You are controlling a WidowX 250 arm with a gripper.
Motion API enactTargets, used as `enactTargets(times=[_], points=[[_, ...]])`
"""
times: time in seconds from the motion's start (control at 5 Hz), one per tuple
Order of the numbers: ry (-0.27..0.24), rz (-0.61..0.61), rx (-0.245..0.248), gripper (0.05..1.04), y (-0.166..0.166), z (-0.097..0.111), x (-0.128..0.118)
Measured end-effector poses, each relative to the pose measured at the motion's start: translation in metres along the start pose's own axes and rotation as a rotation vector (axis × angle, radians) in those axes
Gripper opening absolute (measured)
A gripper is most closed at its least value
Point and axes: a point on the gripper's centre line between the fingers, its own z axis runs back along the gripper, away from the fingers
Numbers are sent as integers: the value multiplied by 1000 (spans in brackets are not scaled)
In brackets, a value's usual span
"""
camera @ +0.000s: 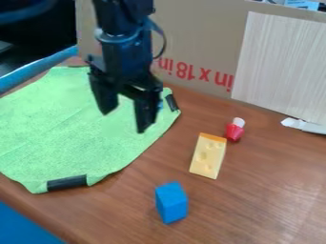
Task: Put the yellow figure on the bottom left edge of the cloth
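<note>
Gripper (123, 122) hung above cloth (57, 128), fingers spread w/ nothing pinched, prob. to take yellow figure (208, 156), which lay on table (255, 200) off cloth, nr. red-white piece (235, 129). Black strip (66, 183) at cloth's near edge prob. held it flat.

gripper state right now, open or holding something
Gripper: open, jaws apart above the green cloth, nothing visible between them.

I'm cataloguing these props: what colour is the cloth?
The cloth is light green, seen best in the camera view.
</note>
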Motion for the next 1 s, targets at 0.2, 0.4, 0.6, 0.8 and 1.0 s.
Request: enactTargets(times=[0.2, 0.4, 0.6, 0.8, 1.0], points=[[-15, 101, -107, 999, -25, -9, 9], [-98, 208, -155, 999, -43, -16, 23], [-171, 281, -143, 999, -59, -31, 30], [-228, 255, -101, 999, -77, -40, 38], [-253, 234, -34, 999, -86, -59, 42]])
